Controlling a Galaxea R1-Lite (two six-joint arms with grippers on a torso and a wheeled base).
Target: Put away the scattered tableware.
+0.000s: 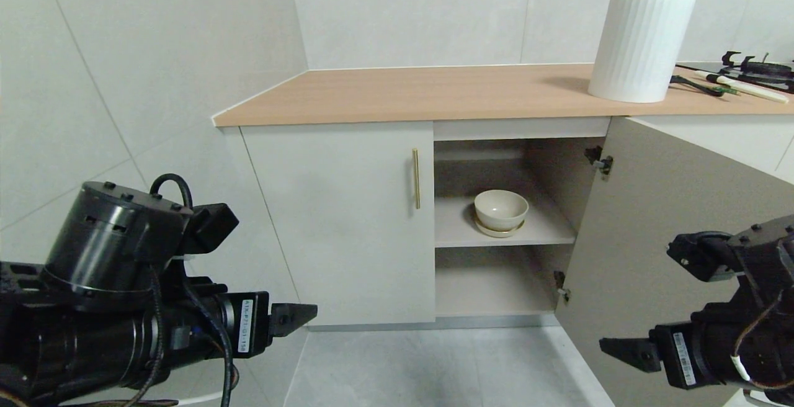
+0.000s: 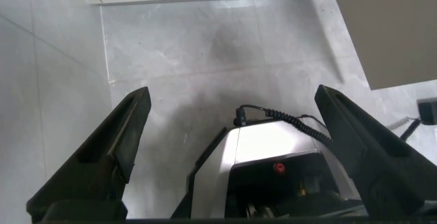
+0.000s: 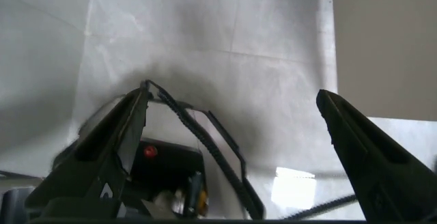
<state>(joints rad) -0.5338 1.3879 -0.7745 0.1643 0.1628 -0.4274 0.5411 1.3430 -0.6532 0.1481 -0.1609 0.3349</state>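
Observation:
A beige bowl (image 1: 501, 207) sits on a small plate (image 1: 498, 231) on the middle shelf (image 1: 546, 228) of the open cabinet. My left gripper (image 1: 296, 318) hangs low at the left, well short of the cabinet; in its wrist view the left gripper (image 2: 232, 104) is open over the floor with nothing between its fingers. My right gripper (image 1: 622, 351) is low at the right, in front of the open door; the right gripper (image 3: 233, 102) is likewise open and holds nothing.
The cabinet's right door (image 1: 651, 239) swings out toward me, while the left door (image 1: 347, 221) with a gold handle (image 1: 416, 178) is closed. On the wooden countertop (image 1: 422, 93) stand a white ribbed container (image 1: 639, 47) and some utensils (image 1: 741, 86).

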